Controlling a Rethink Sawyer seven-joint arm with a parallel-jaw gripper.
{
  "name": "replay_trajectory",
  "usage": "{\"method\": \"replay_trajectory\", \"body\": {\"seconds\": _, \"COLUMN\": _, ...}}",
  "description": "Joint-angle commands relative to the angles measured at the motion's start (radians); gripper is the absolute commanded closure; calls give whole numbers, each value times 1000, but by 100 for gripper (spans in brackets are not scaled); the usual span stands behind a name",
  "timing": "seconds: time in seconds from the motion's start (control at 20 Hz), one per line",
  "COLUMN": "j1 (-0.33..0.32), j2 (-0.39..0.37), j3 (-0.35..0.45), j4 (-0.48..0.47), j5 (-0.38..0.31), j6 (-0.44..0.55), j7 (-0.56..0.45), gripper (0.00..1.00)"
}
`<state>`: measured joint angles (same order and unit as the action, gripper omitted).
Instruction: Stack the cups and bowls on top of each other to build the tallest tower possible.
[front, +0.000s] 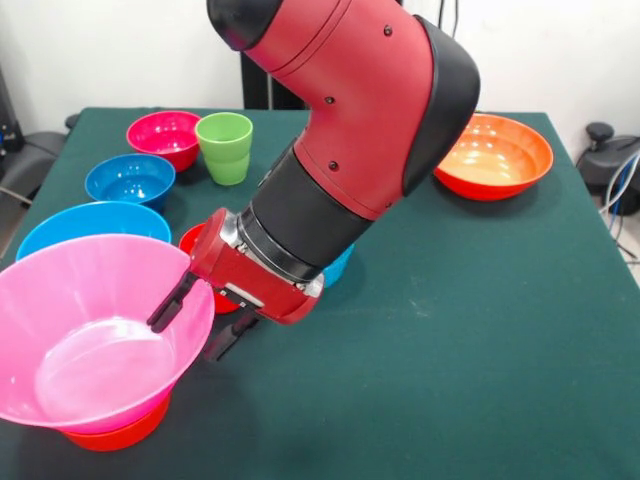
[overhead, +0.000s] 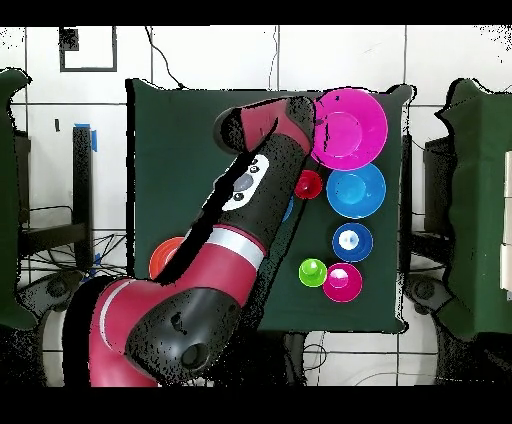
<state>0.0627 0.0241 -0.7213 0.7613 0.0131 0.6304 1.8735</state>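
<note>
The huge hot-pink bowl sits tilted on an orange-red bowl at the near left; the two form the tower. It also shows in the overhead view. My gripper is open and straddles the pink bowl's right rim, with one black finger inside and the other outside. The red cup stands just behind the gripper, partly hidden. The green cup stands upright at the back. No purple bowl shows.
A large light-blue bowl, a smaller blue bowl and a magenta bowl line the left side. An orange bowl stands at the back right. A blue bowl is mostly hidden behind my arm.
</note>
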Motion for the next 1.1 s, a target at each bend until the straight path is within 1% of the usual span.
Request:
{"method": "replay_trajectory", "body": {"seconds": 0.05, "j1": 17, "j2": -40, "j3": 75, "j4": 8, "j5": 1, "j6": 116, "j7": 65, "gripper": 0}}
{"method": "replay_trajectory", "body": {"seconds": 0.15, "j1": 17, "j2": -51, "j3": 84, "j4": 8, "j5": 16, "j6": 153, "j7": 59, "gripper": 0}}
{"method": "replay_trajectory", "body": {"seconds": 0.4, "j1": 16, "j2": -65, "j3": 112, "j4": 20, "j5": 37, "j6": 185, "j7": 73, "gripper": 0}}
{"method": "replay_trajectory", "body": {"seconds": 0.55, "j1": 17, "j2": -82, "j3": 119, "j4": 22, "j5": 50, "j6": 225, "j7": 76, "gripper": 0}}
{"method": "replay_trajectory", "body": {"seconds": 0.85, "j1": 8, "j2": -97, "j3": 154, "j4": 21, "j5": 99, "j6": 300, "j7": 96, "gripper": 0}}
{"method": "replay_trajectory", "body": {"seconds": 1.1, "j1": 7, "j2": -110, "j3": 187, "j4": 39, "j5": 162, "j6": 341, "j7": 130, "gripper": 0}}
